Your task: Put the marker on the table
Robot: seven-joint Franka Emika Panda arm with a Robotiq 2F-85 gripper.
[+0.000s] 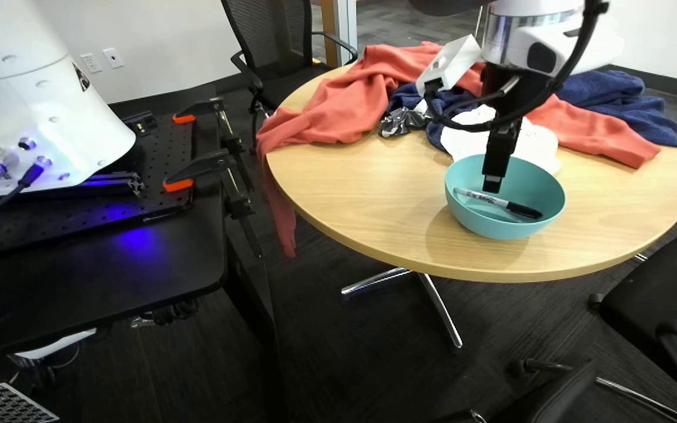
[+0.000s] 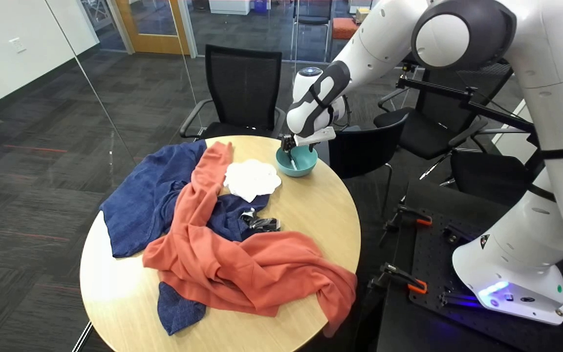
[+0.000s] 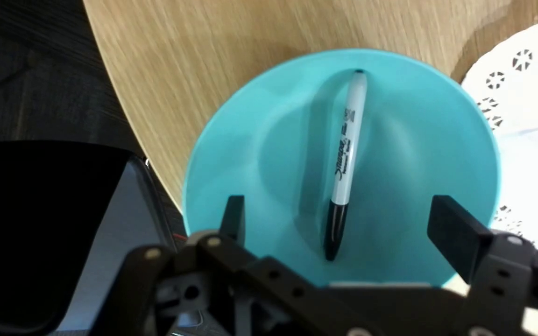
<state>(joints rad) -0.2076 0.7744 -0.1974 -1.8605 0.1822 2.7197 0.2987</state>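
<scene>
The marker lies inside a teal bowl [image 1: 482, 223] on the round light wood table [image 1: 362, 194]. The marker [image 3: 347, 144] has a light grey body and a black cap; it also shows in both exterior views [image 1: 497, 201] [image 2: 293, 163]. It leans across the bowl [image 3: 418, 112], its tail end near the far wall in the wrist view. My gripper [image 3: 336, 205] is open and empty, its fingers apart on either side of the marker's cap end and not touching it. In an exterior view the gripper [image 1: 493, 181] points down over the bowl, its fingertip just above the marker.
A white doily [image 2: 252, 179] lies beside the bowl. Orange-red cloth [image 2: 242, 264], navy cloth [image 2: 144, 200] and a crumpled black wrapper [image 2: 264, 224] cover much of the table. Black chairs [image 2: 242, 88] stand round it. The robot stands on a black desk [image 1: 103, 258] with clamps.
</scene>
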